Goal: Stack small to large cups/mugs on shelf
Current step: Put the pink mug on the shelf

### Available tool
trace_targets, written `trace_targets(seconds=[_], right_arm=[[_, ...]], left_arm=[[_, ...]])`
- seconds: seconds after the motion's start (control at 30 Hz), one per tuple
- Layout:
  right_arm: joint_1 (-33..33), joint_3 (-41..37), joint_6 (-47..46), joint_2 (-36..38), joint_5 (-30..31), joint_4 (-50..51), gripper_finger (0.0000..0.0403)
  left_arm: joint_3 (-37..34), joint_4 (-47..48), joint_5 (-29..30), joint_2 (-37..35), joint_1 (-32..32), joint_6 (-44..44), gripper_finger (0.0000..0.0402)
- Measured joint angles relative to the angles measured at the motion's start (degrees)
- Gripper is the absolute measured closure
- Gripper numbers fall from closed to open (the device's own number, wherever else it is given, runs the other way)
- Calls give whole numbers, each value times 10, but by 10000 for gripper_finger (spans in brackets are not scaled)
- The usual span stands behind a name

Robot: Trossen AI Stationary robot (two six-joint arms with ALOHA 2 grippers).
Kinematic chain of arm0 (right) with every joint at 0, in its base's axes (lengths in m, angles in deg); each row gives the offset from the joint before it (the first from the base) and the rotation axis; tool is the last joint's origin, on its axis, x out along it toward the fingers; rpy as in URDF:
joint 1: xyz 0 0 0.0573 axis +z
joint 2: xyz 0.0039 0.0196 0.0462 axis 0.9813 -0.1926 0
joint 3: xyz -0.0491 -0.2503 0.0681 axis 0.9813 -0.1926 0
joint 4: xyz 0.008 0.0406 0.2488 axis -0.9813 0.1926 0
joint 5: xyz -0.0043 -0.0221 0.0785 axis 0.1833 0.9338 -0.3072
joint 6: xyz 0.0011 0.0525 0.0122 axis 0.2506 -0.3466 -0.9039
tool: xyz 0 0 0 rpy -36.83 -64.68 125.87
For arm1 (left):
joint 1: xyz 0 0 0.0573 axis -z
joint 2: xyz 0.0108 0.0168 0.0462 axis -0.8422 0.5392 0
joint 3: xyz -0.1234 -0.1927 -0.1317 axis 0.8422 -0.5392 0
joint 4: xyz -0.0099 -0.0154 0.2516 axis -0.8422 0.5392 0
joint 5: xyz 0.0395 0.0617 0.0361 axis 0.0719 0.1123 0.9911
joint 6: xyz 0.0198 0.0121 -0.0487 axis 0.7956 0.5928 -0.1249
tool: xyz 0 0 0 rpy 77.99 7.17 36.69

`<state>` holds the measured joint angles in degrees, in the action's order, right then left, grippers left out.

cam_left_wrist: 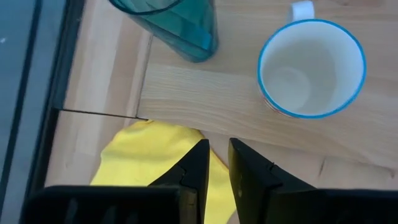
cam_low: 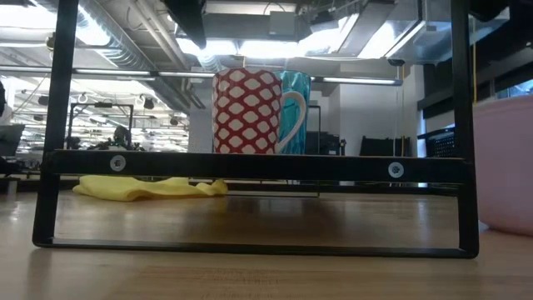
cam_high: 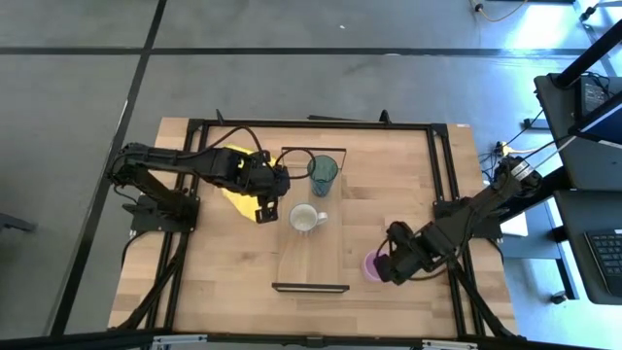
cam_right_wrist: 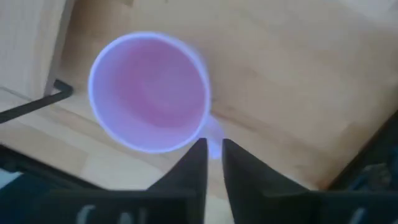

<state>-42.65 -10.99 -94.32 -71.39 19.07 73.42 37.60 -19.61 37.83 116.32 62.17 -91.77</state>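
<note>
The shelf [cam_high: 313, 255] is a long light-wood board with dark end pieces, lying mid-table. The teal tumbler [cam_high: 323, 173] stands upright on its far end. The white mug [cam_high: 306, 219], red-patterned outside [cam_low: 247, 111], stands on its base near the shelf's middle. The pink mug [cam_high: 372, 264] stands on the table just right of the shelf's near end. My right gripper [cam_high: 389, 262] is at the pink mug's right side, shut above its handle. My left gripper [cam_high: 273, 197] is shut and empty over the yellow cloth, left of the shelf. My right gripper holds nothing between its two fingertips [cam_right_wrist: 199, 155]. The fingers come from the table's right, pointing almost straight down. The mug is upright, mouth up, with its base on the table [cam_low: 508, 225].
A yellow cloth [cam_high: 236, 183] lies on the table left of the shelf's far end, under my left gripper [cam_left_wrist: 217, 163]. A black frame [cam_high: 442, 165] runs round the tabletop. Bare shelf board shows between the white mug and the near end piece [cam_high: 309, 287].
</note>
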Motion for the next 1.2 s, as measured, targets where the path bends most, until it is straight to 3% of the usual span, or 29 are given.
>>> trace_targets(seconds=[0.13, 0.3, 0.57, 0.87, 1.2], right_arm=[[14, -11, -50, 0, 9, -33, 396], [19, -11, -77, 0, 52, -28, 366], [19, -11, -76, -3, 55, -11, 320], [19, -11, -90, -3, 48, -23, 319], [19, -23, -90, -8, 55, -35, 318]], left_arm=[[0, 0, -20, 0, -8, 19, 347], [0, 1, -20, 0, -8, 27, 347], [-23, 6, -20, 0, -8, 27, 347], [-76, 2, -20, -2, -8, 27, 347], [-82, -22, -20, -2, -11, 53, 347]])
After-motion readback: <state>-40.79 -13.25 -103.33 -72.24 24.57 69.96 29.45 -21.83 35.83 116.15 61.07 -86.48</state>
